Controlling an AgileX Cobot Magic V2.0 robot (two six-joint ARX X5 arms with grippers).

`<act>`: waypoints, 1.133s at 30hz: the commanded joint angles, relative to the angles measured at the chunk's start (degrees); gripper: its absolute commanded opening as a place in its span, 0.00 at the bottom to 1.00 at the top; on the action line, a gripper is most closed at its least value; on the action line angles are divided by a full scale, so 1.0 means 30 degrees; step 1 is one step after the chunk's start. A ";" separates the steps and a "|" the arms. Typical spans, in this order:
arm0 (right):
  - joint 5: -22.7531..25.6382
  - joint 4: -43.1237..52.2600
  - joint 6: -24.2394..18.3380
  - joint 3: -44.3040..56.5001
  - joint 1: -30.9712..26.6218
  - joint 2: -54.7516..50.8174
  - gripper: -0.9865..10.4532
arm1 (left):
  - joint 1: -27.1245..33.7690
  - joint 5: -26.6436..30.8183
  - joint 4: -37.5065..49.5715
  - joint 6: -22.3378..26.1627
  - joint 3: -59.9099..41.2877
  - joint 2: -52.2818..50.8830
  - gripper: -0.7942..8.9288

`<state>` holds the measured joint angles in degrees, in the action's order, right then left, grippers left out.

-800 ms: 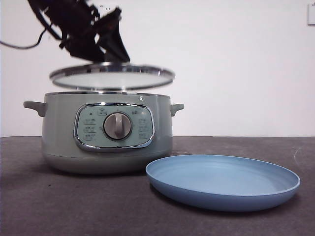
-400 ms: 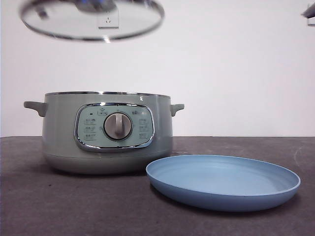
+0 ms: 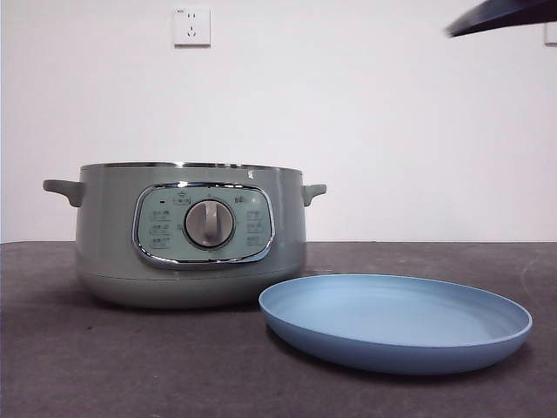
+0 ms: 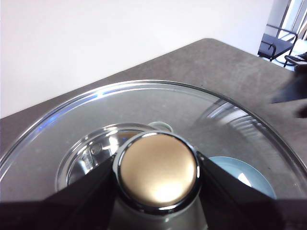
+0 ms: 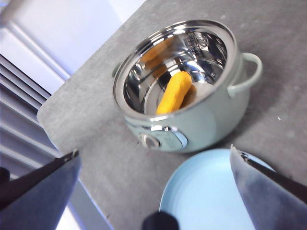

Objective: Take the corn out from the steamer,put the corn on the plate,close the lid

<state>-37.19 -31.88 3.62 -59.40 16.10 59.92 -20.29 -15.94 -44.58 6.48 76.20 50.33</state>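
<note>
Right wrist view: the glossy yellow-orange corn cob (image 5: pixel 175 92) is seen inside the uncovered sage-green steamer pot (image 5: pixel 201 122), with the right gripper (image 5: pixel 158 158) spread above. The chrome-rimmed glass lid (image 4: pixel 86 124) is pinched by its knob in the left gripper (image 4: pixel 157 184). Next, the cob must be grasped and carried to the light-blue round plate (image 5: pixel 201 201).

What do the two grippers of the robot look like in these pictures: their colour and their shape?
The left gripper shows two flat matte black jaws with slanted upper edges. The right gripper shows two wide wedge-shaped jaws, dark but greyish and blurred, with black upper edges. No cables or markings are visible.

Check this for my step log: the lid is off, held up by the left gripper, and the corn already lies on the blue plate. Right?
Not quite. The corn is still inside the steamer, as the right wrist view shows; the plate holds nothing. The left gripper does hold the lid up.
</note>
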 commanded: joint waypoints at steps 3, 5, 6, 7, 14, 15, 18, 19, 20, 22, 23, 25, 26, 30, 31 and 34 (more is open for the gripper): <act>0.2106 0.1064 0.0714 -0.1574 0.2630 0.2900 0.63 | 0.0051 0.0852 -0.1836 0.0204 0.0386 -0.2331 0.07; 0.3191 0.1049 0.0685 -0.2732 0.3621 0.4430 0.63 | 0.0051 0.0933 -0.2688 0.0204 0.0386 -0.3213 0.07; 0.3643 0.1042 0.0641 -0.3424 0.4102 0.5282 0.63 | 0.0051 0.0940 -0.3053 0.0146 0.0386 -0.3614 0.07; 0.4036 0.1042 0.0648 -0.4175 0.4546 0.6171 0.63 | 0.0051 0.0991 -0.3410 0.0007 0.0386 -0.4014 0.07; 0.6870 -0.0015 0.0641 -1.0032 0.6703 1.2152 0.63 | 0.0051 0.1290 -0.5996 -0.0175 0.0386 -0.5814 0.07; 0.7264 -0.0277 0.0619 -1.0965 0.6951 1.3034 0.63 | 0.0051 0.1290 -0.6266 -0.0175 0.0386 -0.5982 0.07; 0.8437 -0.0736 0.0488 -1.3347 0.7533 1.5358 0.63 | 0.0051 0.1290 -0.6798 -0.0168 0.0386 -0.6258 0.07; 0.8786 -0.0860 0.0459 -1.3981 0.7686 1.5992 0.63 | 0.0051 0.1282 -0.6921 -0.0160 0.0386 -0.6309 0.07; 0.9114 -0.0962 0.0415 -1.4651 0.7839 1.6691 0.63 | 0.0051 0.1282 -0.7074 -0.0153 0.0386 -0.6346 0.07; 0.9981 -0.1020 0.0415 -1.6138 0.8145 1.8469 0.63 | 0.0051 0.1282 -0.7351 -0.0160 0.0386 -0.6346 0.07; 1.0477 -0.1020 0.0408 -1.6640 0.8255 1.9198 0.63 | 0.0051 0.1275 -0.7366 -0.0153 0.0386 -0.6346 0.07; 1.0994 -0.0911 0.0328 -1.7187 0.8320 2.0371 0.62 | 0.0051 0.1268 -0.7380 -0.0153 0.0386 -0.6346 0.07; 1.1074 -0.0780 0.0328 -1.7187 0.8335 2.0830 0.61 | 0.0051 0.1268 -0.7395 -0.0160 0.0386 -0.6346 0.07; 1.1264 -0.0539 0.0342 -1.7187 0.8459 2.1930 0.61 | 0.0044 0.1275 -0.7716 -0.0153 0.0386 -0.6346 0.07; 1.1307 -0.0437 0.0335 -1.7187 0.8517 2.2075 0.61 | 0.0036 0.1268 -0.7803 -0.0160 0.0386 -0.6346 0.07; 1.1387 -0.0386 0.0357 -1.7187 0.8641 2.2629 0.61 | 0.0029 0.1268 -0.7978 -0.0160 0.0386 -0.6346 0.07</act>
<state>-3.16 -33.32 4.93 -110.91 41.74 126.23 -20.32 -12.05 -70.78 6.22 76.55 31.86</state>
